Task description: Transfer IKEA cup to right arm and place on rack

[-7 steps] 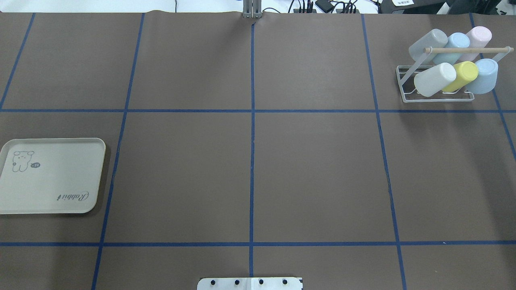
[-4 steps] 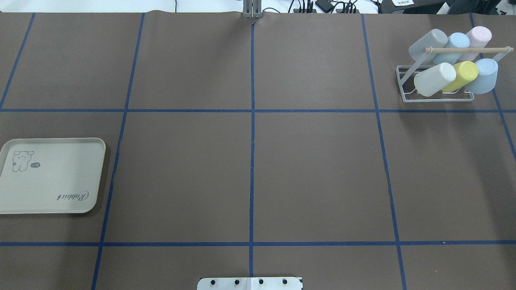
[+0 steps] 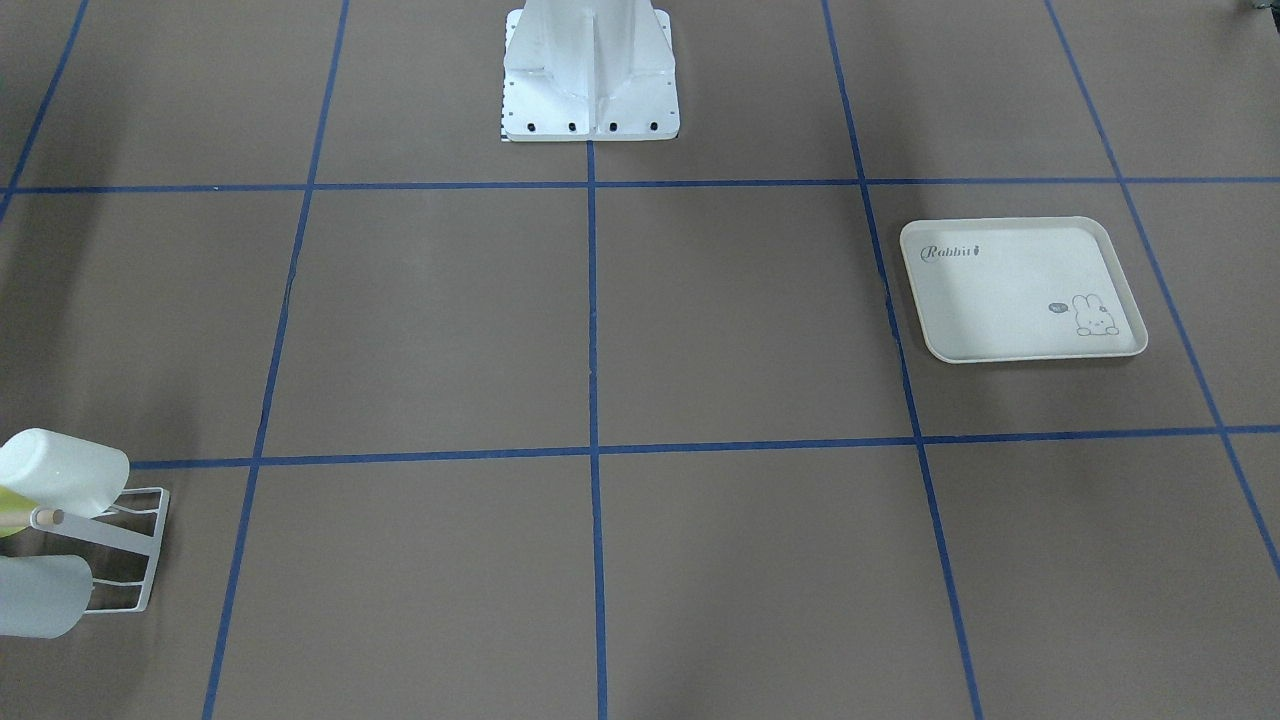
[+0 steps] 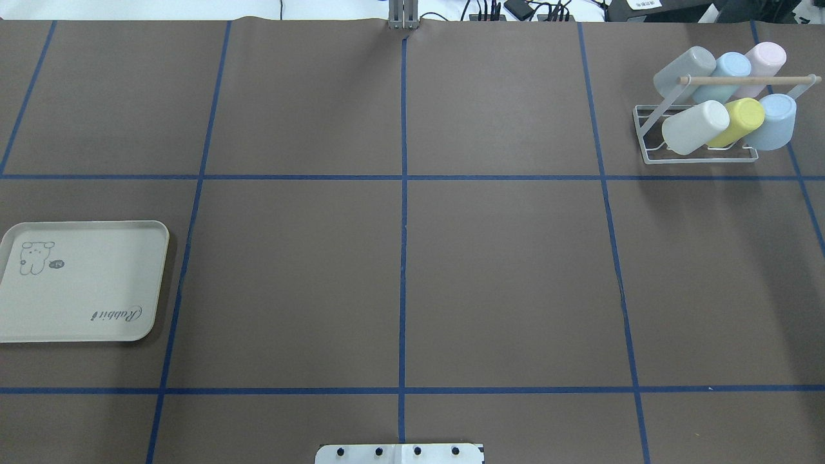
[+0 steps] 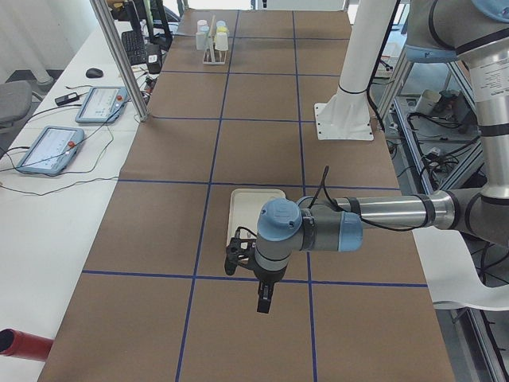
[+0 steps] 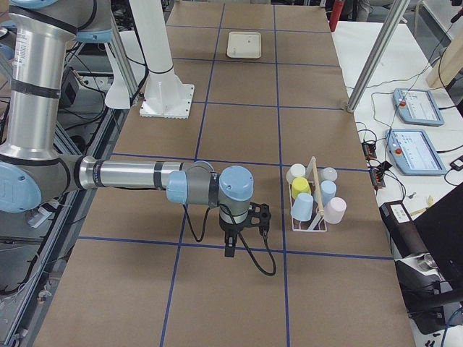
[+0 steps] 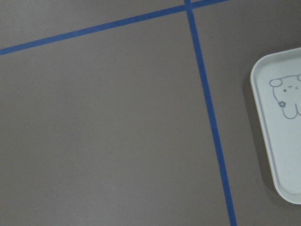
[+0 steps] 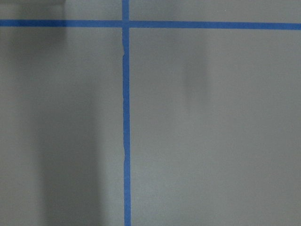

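Observation:
The white wire rack (image 4: 699,160) with its wooden dowel (image 4: 747,80) stands at the far right and holds several pastel cups, such as a white one (image 4: 695,127) and a yellow one (image 4: 740,120). The rack also shows in the front view (image 3: 155,550) and the right side view (image 6: 311,217). No cup is off the rack in any view. My left gripper (image 5: 263,305) hangs above the table near the tray. My right gripper (image 6: 229,251) hangs above the table on the near side of the rack. Both show only in side views, and they are open.
A cream rabbit tray (image 4: 84,322) lies at the left edge with nothing on it; it also shows in the front view (image 3: 1010,300) and the left wrist view (image 7: 282,150). The robot's white base (image 3: 590,80) stands at the near middle. Blue tape lines grid the brown table.

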Tool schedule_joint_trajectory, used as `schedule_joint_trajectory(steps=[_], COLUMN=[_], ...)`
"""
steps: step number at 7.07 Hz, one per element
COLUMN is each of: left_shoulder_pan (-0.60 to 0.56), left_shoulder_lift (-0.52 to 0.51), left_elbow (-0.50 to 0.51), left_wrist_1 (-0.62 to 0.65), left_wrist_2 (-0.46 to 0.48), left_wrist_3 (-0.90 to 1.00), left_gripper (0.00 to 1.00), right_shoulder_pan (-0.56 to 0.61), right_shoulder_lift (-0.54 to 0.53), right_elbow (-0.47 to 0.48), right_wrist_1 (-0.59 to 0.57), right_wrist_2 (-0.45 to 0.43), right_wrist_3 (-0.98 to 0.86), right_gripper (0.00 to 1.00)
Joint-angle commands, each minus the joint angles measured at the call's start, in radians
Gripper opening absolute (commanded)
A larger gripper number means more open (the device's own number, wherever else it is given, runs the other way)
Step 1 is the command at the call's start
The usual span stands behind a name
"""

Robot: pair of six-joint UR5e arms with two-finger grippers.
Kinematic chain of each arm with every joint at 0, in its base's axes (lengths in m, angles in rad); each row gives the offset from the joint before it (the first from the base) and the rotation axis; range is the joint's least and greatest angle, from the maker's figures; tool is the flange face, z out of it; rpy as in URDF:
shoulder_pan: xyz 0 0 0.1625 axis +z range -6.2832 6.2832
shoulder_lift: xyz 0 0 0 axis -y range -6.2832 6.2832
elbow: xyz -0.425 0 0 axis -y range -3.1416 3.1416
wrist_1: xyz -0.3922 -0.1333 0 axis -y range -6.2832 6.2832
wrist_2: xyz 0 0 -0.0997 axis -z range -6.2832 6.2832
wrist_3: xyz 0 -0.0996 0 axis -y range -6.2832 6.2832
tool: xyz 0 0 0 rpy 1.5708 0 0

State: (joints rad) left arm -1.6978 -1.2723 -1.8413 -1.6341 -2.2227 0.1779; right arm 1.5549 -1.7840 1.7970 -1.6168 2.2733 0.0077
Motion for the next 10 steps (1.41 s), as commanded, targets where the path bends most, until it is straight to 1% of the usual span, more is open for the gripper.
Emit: schedule_joint_trajectory(steps=[1, 2, 7, 8, 10], left_shoulder_pan=[-0.005, -0.005, -0.005, -0.005, -0.005], left_shoulder_lift=[-0.016, -0.013, 0.005, 0.005, 0.005], left_elbow=[-0.006, 0.011, 0.022, 0.052, 0.062], left_wrist_1=[-0.047, -0.126, -0.133, -0.138, -0.136], left_wrist_2=[0.0, 0.0, -0.003, -0.005, -0.003], left_wrist_3=[0.006, 0.005, 0.003, 0.005, 0.003], left_gripper=[1.0, 1.0, 1.0, 1.0, 1.0], right_shoulder_pan=[0.001, -0.001, -0.001, -0.001, -0.001], right_shoulder_lift=[0.0, 0.0, -0.002, -0.002, -0.002], right_elbow=[0.002, 0.001, 0.001, 0.001, 0.002], right_wrist_1=[0.0, 0.0, 0.0, 0.0, 0.002], right_wrist_2=[0.002, 0.002, 0.009, 0.009, 0.009], right_wrist_3=[-0.002, -0.002, 0.0, -0.003, -0.003], right_gripper=[1.0, 1.0, 1.0, 1.0, 1.0])
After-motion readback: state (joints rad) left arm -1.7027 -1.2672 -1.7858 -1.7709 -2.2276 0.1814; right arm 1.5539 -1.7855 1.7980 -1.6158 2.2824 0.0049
